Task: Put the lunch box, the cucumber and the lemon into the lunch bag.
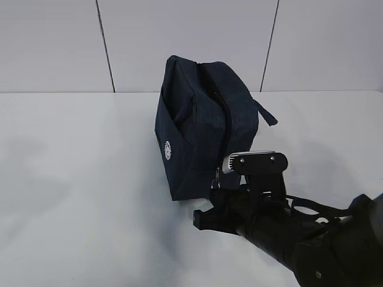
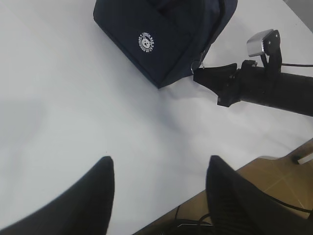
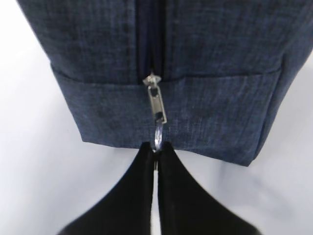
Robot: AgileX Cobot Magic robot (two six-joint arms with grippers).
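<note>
1. One lunch bag (image 1: 200, 128) stands on the white table (image 1: 72, 179); it is dark navy fabric, with one small round white logo (image 1: 168, 150) on its side and one loop handle (image 1: 265, 112) hanging off the opposite side
2. One zipper runs up the near end and over the top of the bag; its slider (image 3: 155, 100) sits low on the near end, with one metal ring pull (image 3: 158, 136) dangling below it
3. Two grippers are in view; the right gripper (image 3: 155, 155) is clamped on the ring pull, its two black fingers pressed together just below the bag's bottom edge
4. The left gripper (image 2: 159, 169) hangs above bare table well apart from the bag, its two fingers spread and holding nothing
5. One lunch box, one cucumber and one lemon belong to the task; none of the three shows in any view
</note>
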